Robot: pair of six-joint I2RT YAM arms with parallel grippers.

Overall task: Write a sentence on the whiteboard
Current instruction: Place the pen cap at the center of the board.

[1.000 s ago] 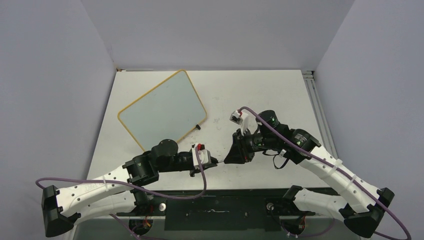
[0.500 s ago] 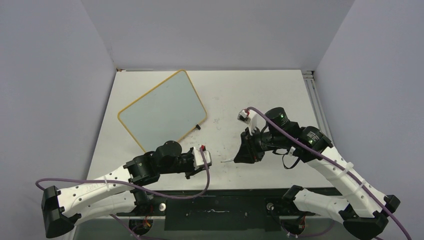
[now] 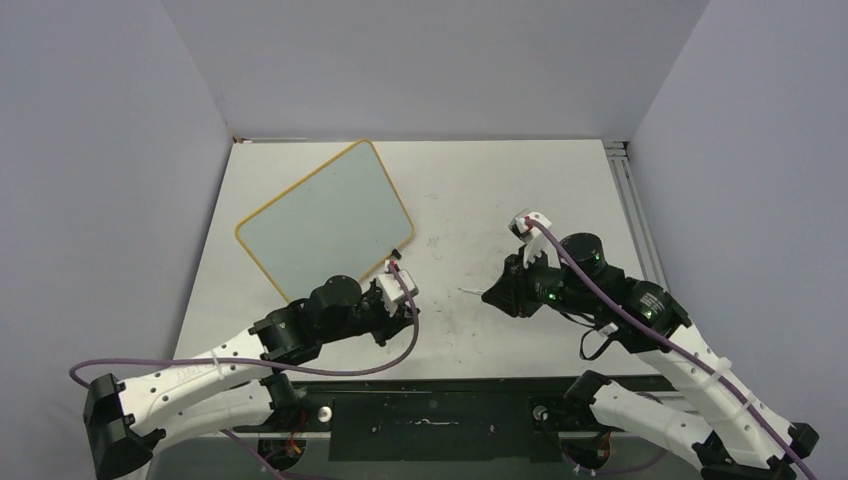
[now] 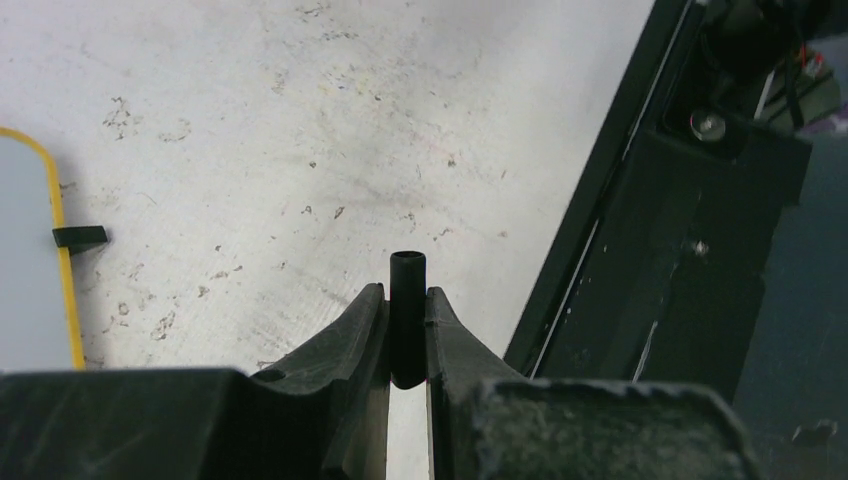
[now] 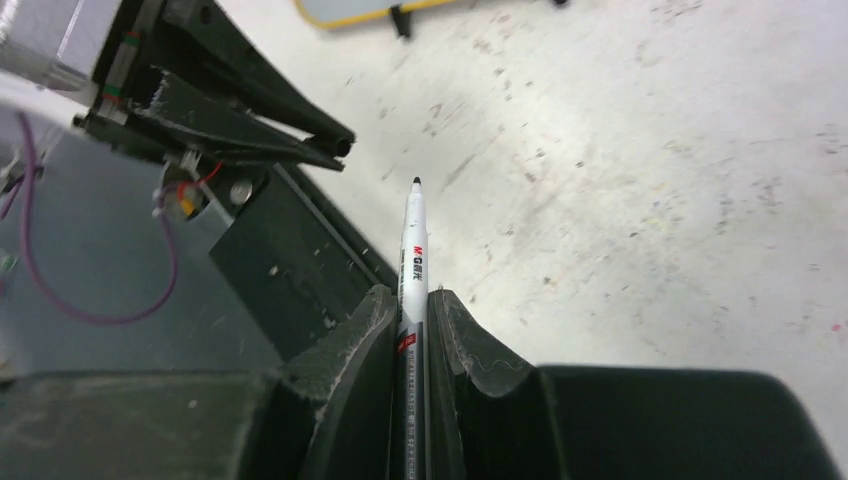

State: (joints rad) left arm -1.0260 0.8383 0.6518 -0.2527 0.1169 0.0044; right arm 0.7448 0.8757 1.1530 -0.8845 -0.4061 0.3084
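Overhead view of a scuffed white tabletop (image 3: 520, 190) with my two arms reaching in from the near edge. The whiteboard (image 3: 325, 220), pale grey with a thin yellow rim, lay flat on the far-left part of the table, turned at an angle. Its writing surface looked plain grey from above.

My left gripper (image 4: 406, 300) was pinched narrow around a short black marker cap (image 4: 407, 270), whose open end pointed out past the fingertips. The board's near corner was close by, and one small black foot (image 4: 80, 237) showed beside the rim in the left wrist view.

My right gripper (image 5: 412, 300) was clamped on a white-barrelled marker (image 5: 414, 240), with the bare black tip pointing toward the left gripper. The two grippers were apart, over the near middle of the table.
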